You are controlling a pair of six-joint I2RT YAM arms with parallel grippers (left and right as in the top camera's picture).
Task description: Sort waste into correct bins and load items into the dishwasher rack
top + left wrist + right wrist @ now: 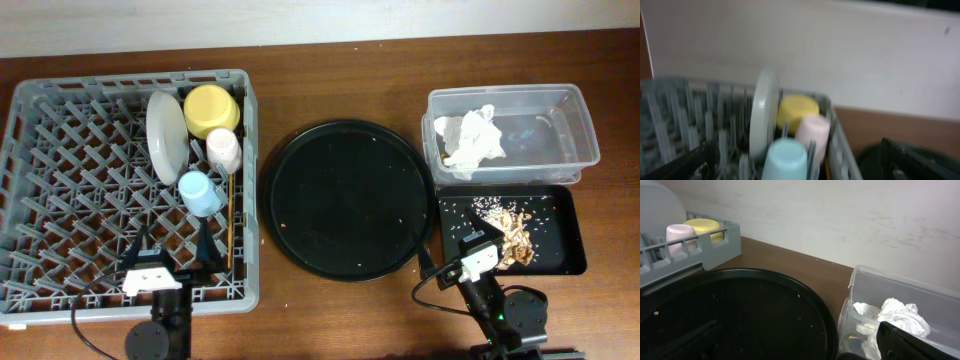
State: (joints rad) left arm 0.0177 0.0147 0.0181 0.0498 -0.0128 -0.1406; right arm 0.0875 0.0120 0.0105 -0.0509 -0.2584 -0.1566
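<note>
The grey dishwasher rack point(60, 190) holds the pale plate point(166, 136) on edge, the yellow bowl point(212, 110), the pink cup point(224, 150), the light-blue cup point(201, 192) and the chopsticks point(230, 225). The white napkin point(470, 140) lies in the clear tub point(570, 125). Beige food scraps point(515, 230) lie in the shallow black tray point(560, 255). My left gripper point(170, 250) is open and empty over the rack's front edge, just in front of the blue cup point(785, 157). My right gripper point(450, 248) is open and empty, between the round tray and the shallow black tray.
A large round black tray point(350, 200) with a few crumbs sits between the rack and the bins. In the right wrist view it point(740, 315) fills the foreground, with the tub point(860, 305) and the napkin point(900, 315) to its right.
</note>
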